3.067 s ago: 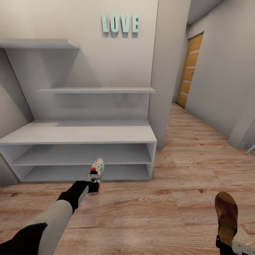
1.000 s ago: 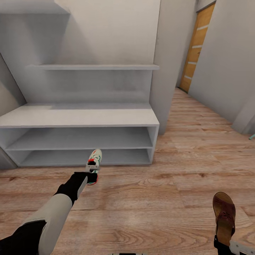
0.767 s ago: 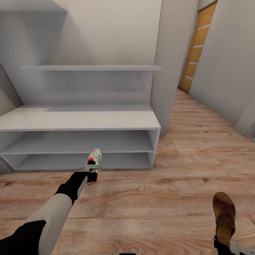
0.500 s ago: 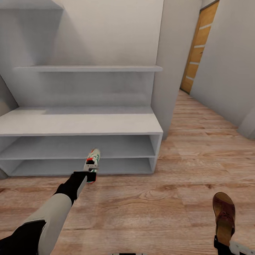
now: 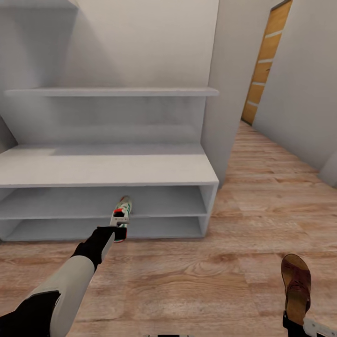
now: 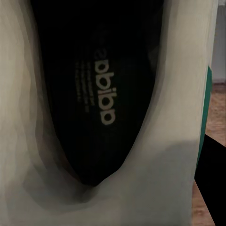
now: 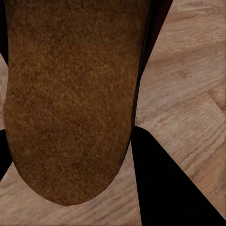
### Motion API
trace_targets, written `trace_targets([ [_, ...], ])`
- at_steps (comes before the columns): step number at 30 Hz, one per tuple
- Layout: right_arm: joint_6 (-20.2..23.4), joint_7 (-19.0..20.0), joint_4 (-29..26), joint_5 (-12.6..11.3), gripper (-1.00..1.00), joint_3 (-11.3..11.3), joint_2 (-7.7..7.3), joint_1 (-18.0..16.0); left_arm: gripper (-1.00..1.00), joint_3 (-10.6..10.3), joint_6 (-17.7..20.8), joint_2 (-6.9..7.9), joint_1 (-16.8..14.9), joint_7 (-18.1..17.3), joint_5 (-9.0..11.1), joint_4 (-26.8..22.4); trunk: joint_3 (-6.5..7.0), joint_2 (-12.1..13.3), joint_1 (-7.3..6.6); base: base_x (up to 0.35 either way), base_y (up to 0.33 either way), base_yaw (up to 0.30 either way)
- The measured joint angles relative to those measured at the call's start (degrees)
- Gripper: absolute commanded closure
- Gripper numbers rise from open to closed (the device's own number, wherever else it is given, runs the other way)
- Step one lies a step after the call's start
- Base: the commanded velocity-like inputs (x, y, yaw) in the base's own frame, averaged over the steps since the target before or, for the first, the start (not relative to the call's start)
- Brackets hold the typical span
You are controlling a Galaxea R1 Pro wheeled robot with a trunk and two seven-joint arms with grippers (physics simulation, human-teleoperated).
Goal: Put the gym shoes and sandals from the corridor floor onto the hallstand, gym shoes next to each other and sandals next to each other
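The left hand (image 5: 120,228) is seen at the end of the outstretched left arm, closed on the heel of a gym shoe (image 5: 122,213); the fingers themselves are largely hidden by the shoe. The shoe is held off the corridor floor (image 5: 196,276), toe pointing away, in front of the hallstand (image 5: 107,171), level with its lower shelf openings. In the left wrist view the gym shoe's (image 6: 155,165) dark insole and white collar are seen from very close; one black finger shows at the lower right edge, beside the shoe.

The right hand (image 5: 294,326) is cut off at the near right corner of the head view. A brown sandal (image 5: 296,285) is held by its heel end, toe pointing away, above the floor. How far the fingers are closed cannot be seen directly. In the right wrist view the sandal's (image 7: 70,94) footbed is seen, with dark finger shapes at either side and floor planks behind.

The hallstand's left end is cut off by the frame edge. Its top, both shelf rows and the wall shelf (image 5: 112,91) above are bare. To the right, open floor runs past a wall corner toward a wooden door (image 5: 264,70).
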Motion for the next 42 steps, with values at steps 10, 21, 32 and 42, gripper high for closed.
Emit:
trace_targets([
  [10, 0.02, -0.02, 0.00, 0.02, 1.00, 0.01, 0.00, 0.00, 1.00, 0.06, -0.06, 0.03, 0.00, 2.92, -0.01, -0.01, 0.00, 0.00, 0.01, 0.158, 0.000, 0.000],
  [21, 0.07, -0.01, 0.00, 0.01, 1.00, 0.01, 0.00, 0.00, 1.00, 0.46, -0.19, -0.32, 0.01, 5.88, 0.41, 0.02, 0.00, 0.00, -0.01, 0.145, -0.029, 0.000],
  [32, 0.08, 0.00, 0.00, 0.05, 1.00, -0.04, 0.00, 0.00, 1.00, 0.46, -0.19, -0.41, 0.00, 5.89, 0.42, 0.02, 0.00, 0.00, 0.00, 0.128, -0.010, 0.000],
  [42, 0.08, 0.05, 0.00, 0.09, 1.00, 0.05, 0.00, 0.00, 1.00, 0.52, -0.28, -0.41, 0.00, 5.88, 0.45, 0.02, 0.00, 0.00, 0.01, 0.151, -0.020, 0.000],
])
